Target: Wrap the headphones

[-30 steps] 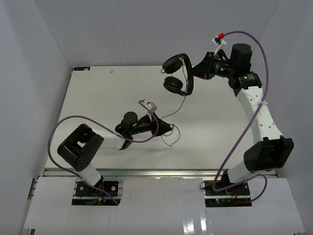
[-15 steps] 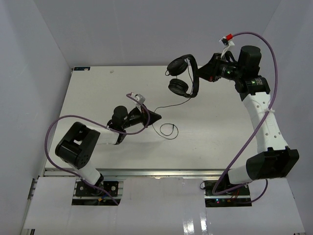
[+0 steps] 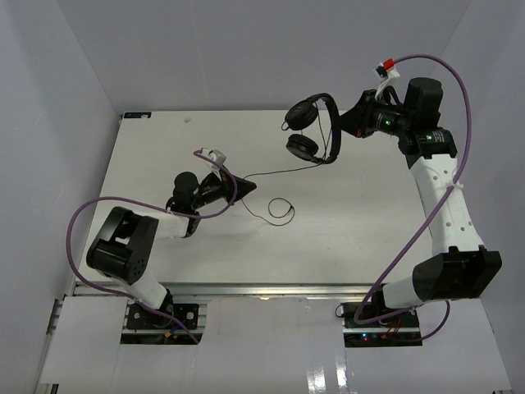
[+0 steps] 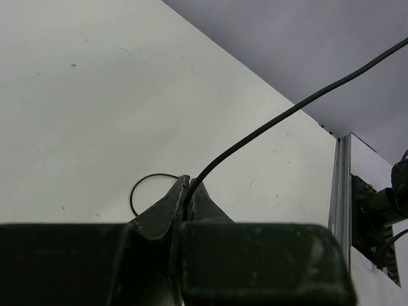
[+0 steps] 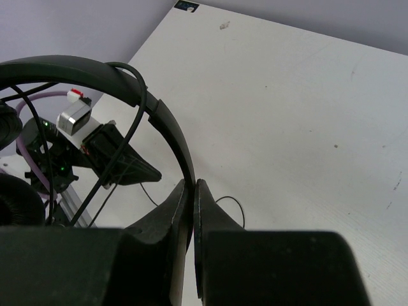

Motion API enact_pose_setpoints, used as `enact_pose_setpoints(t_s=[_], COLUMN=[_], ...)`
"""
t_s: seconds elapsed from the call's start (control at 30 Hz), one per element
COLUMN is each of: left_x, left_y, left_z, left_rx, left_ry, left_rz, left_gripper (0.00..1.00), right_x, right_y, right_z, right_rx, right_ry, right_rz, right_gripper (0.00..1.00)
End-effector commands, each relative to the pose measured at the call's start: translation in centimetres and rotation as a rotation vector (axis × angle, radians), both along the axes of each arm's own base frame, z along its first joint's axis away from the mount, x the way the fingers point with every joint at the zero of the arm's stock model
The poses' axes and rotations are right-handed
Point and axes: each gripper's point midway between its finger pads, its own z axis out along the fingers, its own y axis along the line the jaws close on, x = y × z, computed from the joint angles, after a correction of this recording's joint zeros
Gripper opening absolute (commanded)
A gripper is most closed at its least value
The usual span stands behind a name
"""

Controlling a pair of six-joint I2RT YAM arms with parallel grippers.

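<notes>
The left gripper point(image 4: 187, 188) is clenched on the thin black cord point(image 4: 287, 111); its jaws meet with the cord pinched between the tips. It sits low over the middle left of the table point(image 3: 156, 148). From the pinch, the cord point(image 3: 279, 172) runs taut to the right and far side, up to the headphones point(image 3: 312, 127). The loose tail drops the other way and lies in a small loop point(image 3: 281, 209) on the table, just right of and nearer than that gripper.

The right gripper point(image 5: 192, 185) is closed on the headband point(image 5: 95, 73). It holds the headphones off the table at the far right, with the two earcups point(image 3: 302, 146) hanging on the left of the band. In the right wrist view a strand of cord crosses over the headband near the grip. Whether that is a full turn or only the cord draped across cannot be told.

As a judgement, the wrapping has hardly begun. Both grips are set and the cord is drawn straight, but most of its length is free between the two arms. The stretched length and the tail on the table have yet to be wound around the headphones.
</notes>
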Motion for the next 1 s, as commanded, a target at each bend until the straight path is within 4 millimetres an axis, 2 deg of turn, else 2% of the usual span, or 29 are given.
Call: enact_pose_setpoints(t_s=[0.0, 0.13, 0.23, 0.33, 0.4, 0.53, 0.63, 0.8, 0.97], left_x=[2.1, 4.2, 6.6, 8.4, 9.3, 8.9, 8.0, 7.0, 6.3], left_y=[0.1, 0.3, 0.1, -0.2, -0.6, -0.6, 0.1, 1.3, 1.1], left_z=[2.1, 2.6, 3.3, 3.7, 5.5, 5.8, 6.3, 6.0, 6.8], left_rx=[-0.018, -0.017, -0.019, -0.005, -0.006, 0.032, 0.081, 0.159, 0.164], left_ry=[-0.052, -0.054, -0.052, -0.035, -0.064, -0.051, -0.084, -0.069, -0.056], left_rz=[-0.007, -0.004, -0.011, -0.018, -0.032, -0.067, -0.073, -0.072, -0.117], left_gripper=[0.06, 0.05, 0.07, 0.08, 0.08, 0.08, 0.08, 0.08, 0.09], right_x=[-2.2, -3.2, -5.5, -6.7, -6.9, -6.3, -5.3, -4.7, -4.8], right_y=[0.6, 0.9, 2.1, 3.0, 3.3, 3.0, 2.1, 1.8, 3.8], right_z=[2.5, 2.3, 1.7, 0.2, -1.3, -5.4, -7.6, -10.3, -11.8], right_rx=[-0.004, -0.017, -0.041, -0.148, -0.251, -0.466, -0.640, -0.812, -0.900], right_ry=[-0.115, -0.145, -0.185, -0.262, -0.296, -0.318, -0.366, -0.422, -0.465], right_rz=[0.095, 0.152, 0.257, 0.314, 0.309, 0.263, 0.220, 0.223, 0.247], right_gripper=[0.08, 0.08, 0.08, 0.08, 0.08, 0.08, 0.08, 0.08, 0.08])
